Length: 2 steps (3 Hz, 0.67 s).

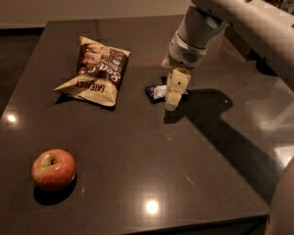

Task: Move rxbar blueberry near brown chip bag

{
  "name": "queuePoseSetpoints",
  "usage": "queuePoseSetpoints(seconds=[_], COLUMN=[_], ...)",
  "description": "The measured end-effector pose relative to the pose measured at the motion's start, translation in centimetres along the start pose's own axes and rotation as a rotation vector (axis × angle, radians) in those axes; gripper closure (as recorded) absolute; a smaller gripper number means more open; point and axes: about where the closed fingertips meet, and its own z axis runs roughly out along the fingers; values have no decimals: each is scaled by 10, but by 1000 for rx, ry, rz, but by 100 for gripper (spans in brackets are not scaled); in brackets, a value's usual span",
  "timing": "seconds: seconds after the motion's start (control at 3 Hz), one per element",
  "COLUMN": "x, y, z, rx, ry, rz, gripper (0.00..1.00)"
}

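The rxbar blueberry (pixel 156 92) lies flat on the dark table near its middle, navy with a white panel; its middle is hidden behind my gripper. My gripper (pixel 171 102) hangs from the white arm, pointing down, directly at the bar's middle and close to the table. The brown chip bag (pixel 95 71) lies to the left of the bar, brown at the top and cream-yellow below, a short gap away from it.
A red-yellow apple (pixel 53 168) sits at the front left of the table (pixel 137 180). The arm's shadow falls on the table right of the gripper. The table's front edge runs along the bottom of the view.
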Motion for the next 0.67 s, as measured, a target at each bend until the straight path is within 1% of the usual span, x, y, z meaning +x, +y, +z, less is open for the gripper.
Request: queuePoseSetpoints(seconds=[0.33,0.67], x=[3,4], y=[-1,-1], z=[5,9], rx=[-14,-15], ry=[-11,-9], rz=[0,-4], gripper=[14,37])
